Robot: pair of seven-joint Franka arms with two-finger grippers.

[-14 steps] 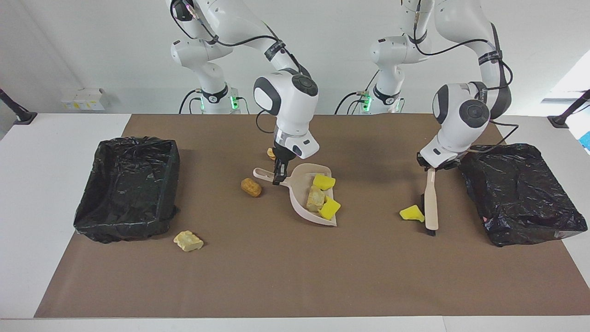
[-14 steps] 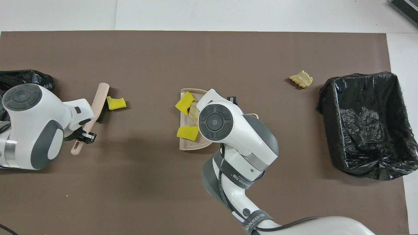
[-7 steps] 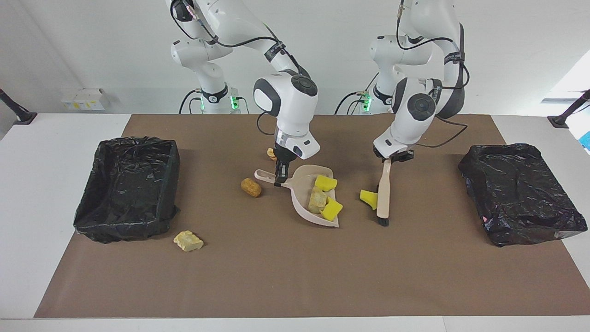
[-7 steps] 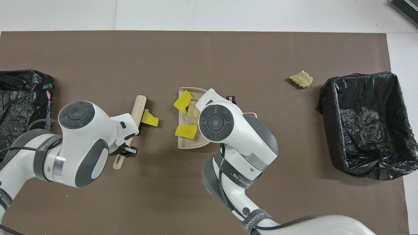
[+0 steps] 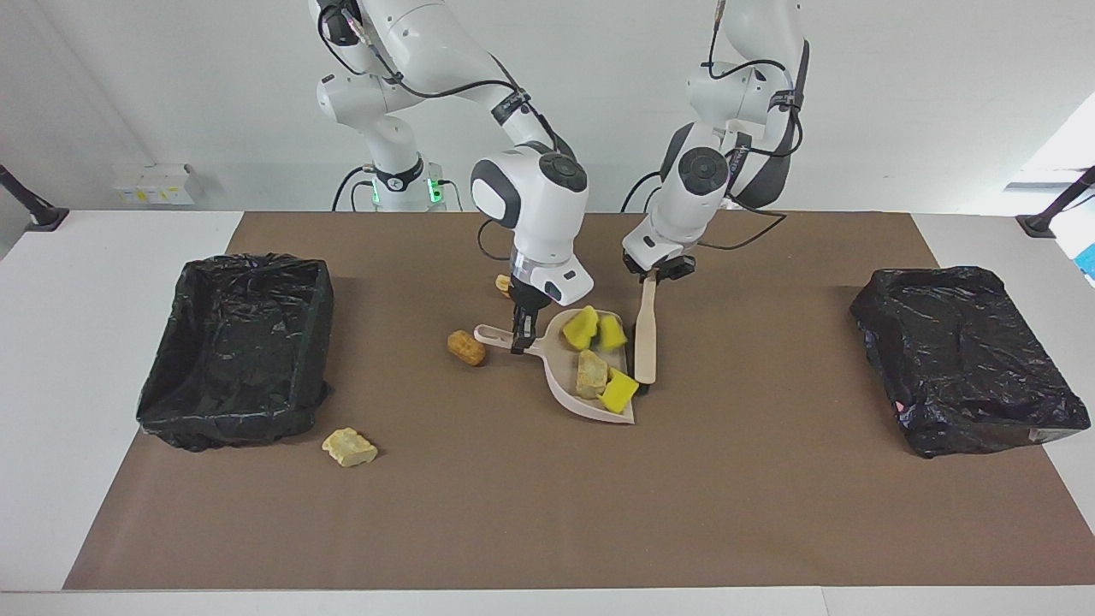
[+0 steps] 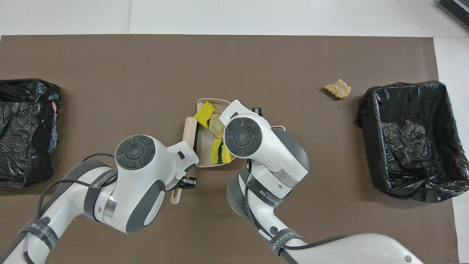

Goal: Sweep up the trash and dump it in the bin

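- Our right gripper [image 5: 519, 335] has its fingers clamped tight on the handle of the dustpan [image 5: 569, 387], which is tilted, handle raised, near the middle of the brown mat [image 5: 547, 513].
- Our left gripper [image 5: 659, 270] has its fingers closed around the top of the brush [image 5: 646, 334] handle; the brush stands against the dustpan's open edge, bristles down on the mat.
- In the dustpan we see four scraps: two yellow sponge pieces [image 5: 595, 329] side by side toward the handle end, a tan lump [image 5: 590, 373] and another yellow sponge piece [image 5: 618, 390] near the lip.
- An orange-brown lump [image 5: 466, 346] lies on the mat just beside the dustpan handle, toward the right arm's end.
- A small scrap [image 5: 503, 283] shows partly, close to the right gripper and nearer to the robots.
- A pale crust piece [image 5: 349, 447] lies near the black-lined bin [image 5: 239, 342] at the right arm's end.
- A second black-lined bin [image 5: 967, 359] sits at the left arm's end.
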